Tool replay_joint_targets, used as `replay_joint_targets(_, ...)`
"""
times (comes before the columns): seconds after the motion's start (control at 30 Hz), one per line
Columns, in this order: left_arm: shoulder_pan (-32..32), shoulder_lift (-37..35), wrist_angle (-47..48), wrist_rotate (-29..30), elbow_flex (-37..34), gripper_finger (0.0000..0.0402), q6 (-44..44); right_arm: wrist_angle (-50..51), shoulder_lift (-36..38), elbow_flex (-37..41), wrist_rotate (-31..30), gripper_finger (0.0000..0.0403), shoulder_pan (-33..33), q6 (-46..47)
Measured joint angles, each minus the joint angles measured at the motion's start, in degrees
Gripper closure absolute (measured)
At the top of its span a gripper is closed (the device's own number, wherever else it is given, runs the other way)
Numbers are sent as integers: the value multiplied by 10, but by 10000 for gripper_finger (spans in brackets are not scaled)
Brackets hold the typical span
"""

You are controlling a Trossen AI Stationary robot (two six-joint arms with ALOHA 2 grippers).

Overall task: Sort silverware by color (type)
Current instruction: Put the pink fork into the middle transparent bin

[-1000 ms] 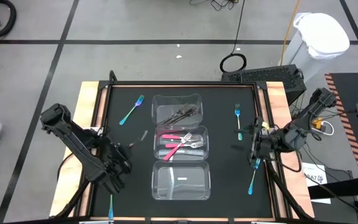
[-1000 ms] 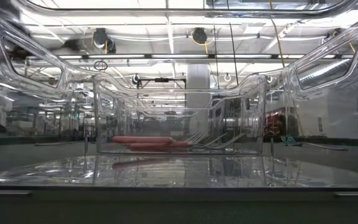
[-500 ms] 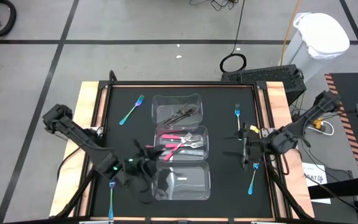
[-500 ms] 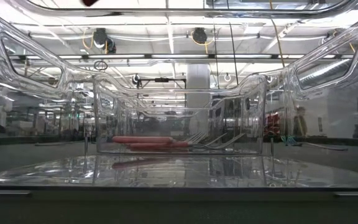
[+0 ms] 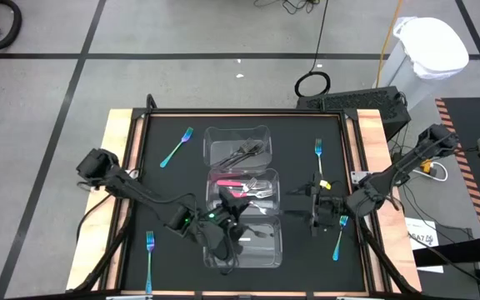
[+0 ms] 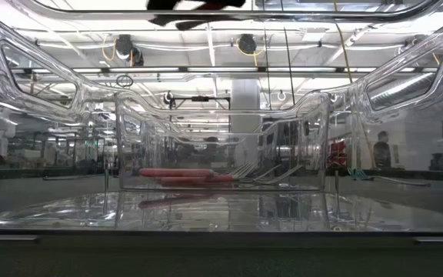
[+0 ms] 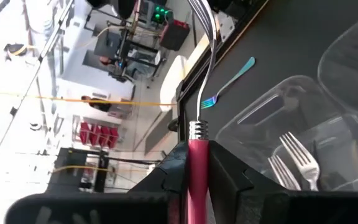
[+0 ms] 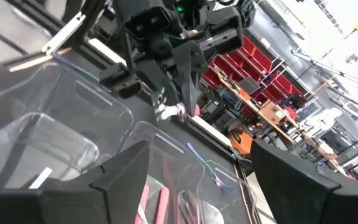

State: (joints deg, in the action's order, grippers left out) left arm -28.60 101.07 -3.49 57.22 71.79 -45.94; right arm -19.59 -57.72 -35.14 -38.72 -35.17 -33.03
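Left gripper over the near edge of the middle container, clenched on a pink-handled fork (handle pinched between the fingers, tines pointing away in the left wrist view). More pink forks in that middle container, dark grey forks in the far container. Near container under the left arm. Right gripper just right of the containers, above the mat, fingers spread and holding nothing. Blue forks loose on the mat: far left, near left, far right, near right.
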Motion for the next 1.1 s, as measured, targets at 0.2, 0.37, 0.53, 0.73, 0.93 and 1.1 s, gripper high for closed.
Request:
replay_joint_targets(0.2,12,20,-26,-1,5,357,-29,1,-28,0,28,129,16,-3)
replay_joint_targets(0.37,17,28,-25,1,13,356,-30,0,-44,0,76,129,34,2)
replay_joint_targets(0.53,16,28,-21,1,13,355,-29,-1,-47,0,95,130,50,0)
replay_joint_targets(0.73,20,28,-20,2,13,354,-24,1,-47,0,171,167,65,14)
replay_joint_targets(0.93,20,28,-20,-2,13,354,-24,7,-47,0,210,223,76,25)
replay_joint_targets(1.1,21,28,-20,-14,13,354,-24,6,-47,0,211,264,80,25)
